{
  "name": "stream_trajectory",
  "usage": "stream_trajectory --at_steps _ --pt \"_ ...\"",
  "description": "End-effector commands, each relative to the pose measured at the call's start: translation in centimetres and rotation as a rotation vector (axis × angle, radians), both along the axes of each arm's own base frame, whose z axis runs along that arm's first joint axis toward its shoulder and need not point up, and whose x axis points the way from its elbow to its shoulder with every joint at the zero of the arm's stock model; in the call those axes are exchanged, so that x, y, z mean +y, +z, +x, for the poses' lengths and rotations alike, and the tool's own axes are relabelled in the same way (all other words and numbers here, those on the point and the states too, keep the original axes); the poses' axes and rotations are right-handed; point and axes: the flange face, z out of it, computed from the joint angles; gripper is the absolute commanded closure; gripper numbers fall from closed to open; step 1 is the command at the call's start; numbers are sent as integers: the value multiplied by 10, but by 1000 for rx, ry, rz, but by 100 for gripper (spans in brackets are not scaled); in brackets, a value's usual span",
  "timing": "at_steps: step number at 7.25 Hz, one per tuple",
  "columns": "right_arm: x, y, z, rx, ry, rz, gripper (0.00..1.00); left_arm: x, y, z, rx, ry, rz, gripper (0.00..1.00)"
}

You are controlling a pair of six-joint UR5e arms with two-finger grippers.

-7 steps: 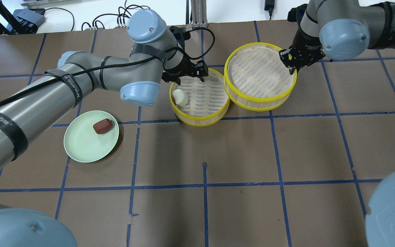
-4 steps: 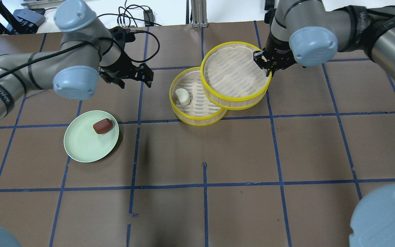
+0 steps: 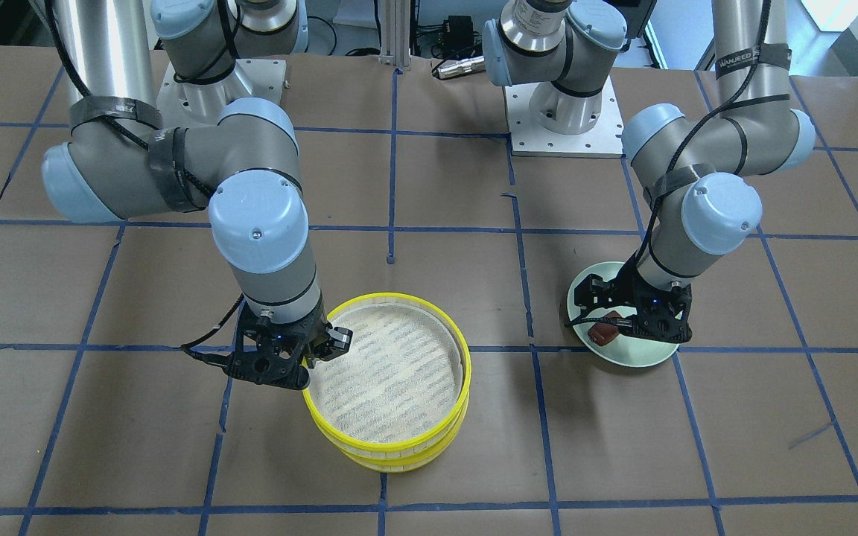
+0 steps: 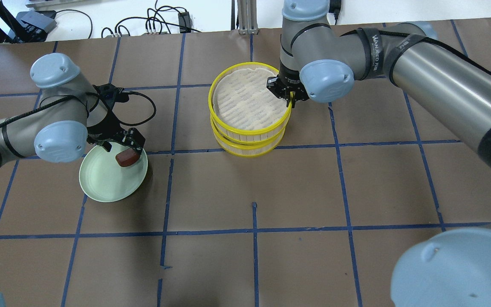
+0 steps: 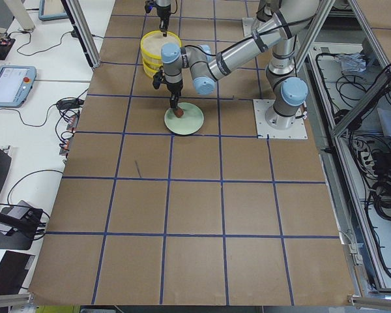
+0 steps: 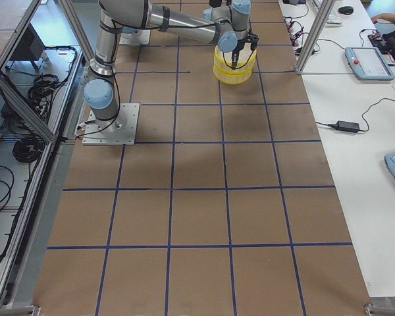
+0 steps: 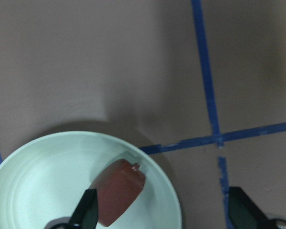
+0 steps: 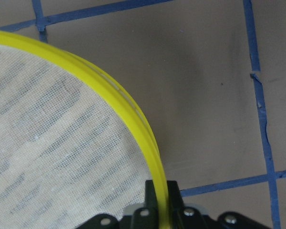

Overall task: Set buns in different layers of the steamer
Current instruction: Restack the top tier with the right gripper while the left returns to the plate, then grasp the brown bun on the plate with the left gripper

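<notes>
Top tray (image 4: 245, 96) now stacked over bottom tray (image 4: 245, 146), right gripper (image 4: 290, 100) clamped on its rim; left gripper (image 4: 122, 147), jaws apart, hangs over brown bun (image 4: 127, 158) just below, so next: lower, close, lift.

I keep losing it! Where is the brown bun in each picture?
Front-facing: brown bun at lower right.
Overhead: left of centre.
Exterior left: near the top middle, tiny.
Exterior right: not visible.
Left wrist: bottom centre.
Right wrist: not in it.
Landmark: it always lies on the green plate.
</notes>
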Motion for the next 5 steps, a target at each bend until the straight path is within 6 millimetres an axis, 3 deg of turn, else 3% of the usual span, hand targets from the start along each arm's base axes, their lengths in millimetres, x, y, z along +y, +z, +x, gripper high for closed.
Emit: stream_trajectory --at_steps 1,3,5 --pt "2 -8 11 69 -18 -9 94 -4 -27 11 -46 3 15 8" --pt "-6 -16 15 59 -44 -6 94 -7 -38 11 -33 8 17 32" --pt "-5 -20 17 59 -38 4 94 -13 -26 10 -21 20 -18 73"
